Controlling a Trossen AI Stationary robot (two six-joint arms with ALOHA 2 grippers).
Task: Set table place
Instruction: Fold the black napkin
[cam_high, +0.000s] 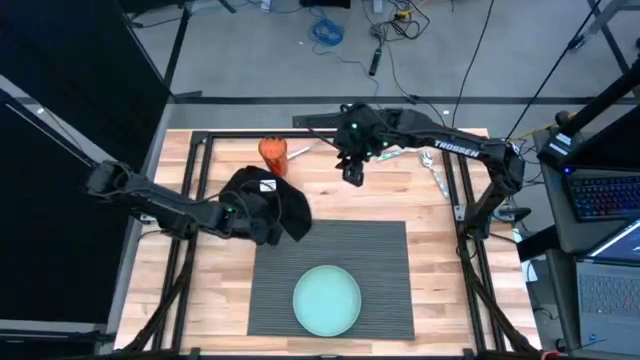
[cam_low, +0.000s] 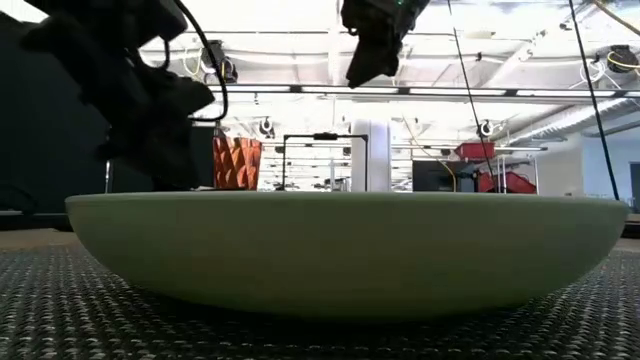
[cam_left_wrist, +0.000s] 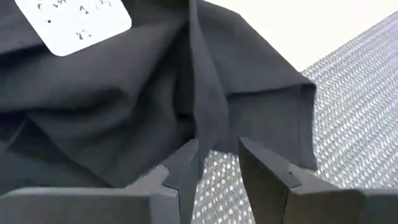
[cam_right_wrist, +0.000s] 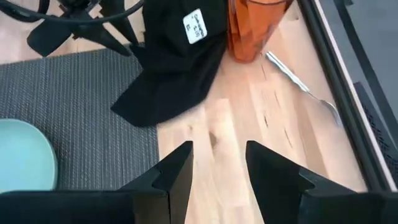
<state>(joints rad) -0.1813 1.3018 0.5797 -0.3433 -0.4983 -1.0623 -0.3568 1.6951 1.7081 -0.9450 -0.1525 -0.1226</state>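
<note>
We see the left gripper (cam_left_wrist: 214, 165) with its jaws open at a fold of the black napkin (cam_left_wrist: 155, 93), the placemat visible between the two fingers (cam_left_wrist: 267, 174) and a white label (cam_left_wrist: 74, 22) showing on the cloth's upper part. From above, that gripper (cam_high: 240, 215) sits at the placemat's far left corner, and the napkin (cam_high: 275, 205) lies bunched around it, partly over the wood and partly over the mat's corner. The right gripper (cam_right_wrist: 217, 165) has its jaws spread with nothing between them, over bare planks; in the high view it (cam_high: 352, 172) hovers above the far half of the table (cam_high: 440, 270), beyond the placemat's far edge and well apart from the napkin. The dark grey ribbed placemat (cam_high: 385, 270) lies flat at the near middle of the table, its long side along the near edge. The pale teal plate (cam_high: 327, 299) rests on the mat's near half, roughly centred between its left and right edges. An orange faceted cup (cam_high: 272, 151) stands upright near the table's far edge, just beyond the napkin. A fork (cam_right_wrist: 305, 87) lies on the wood beside the cup, close to the black frame at the far edge. More cutlery (cam_high: 436, 172) lies near the table's far right corner. In the low view the plate (cam_low: 345, 250) fills the foreground, with the cup (cam_low: 237, 163) behind it.
</note>
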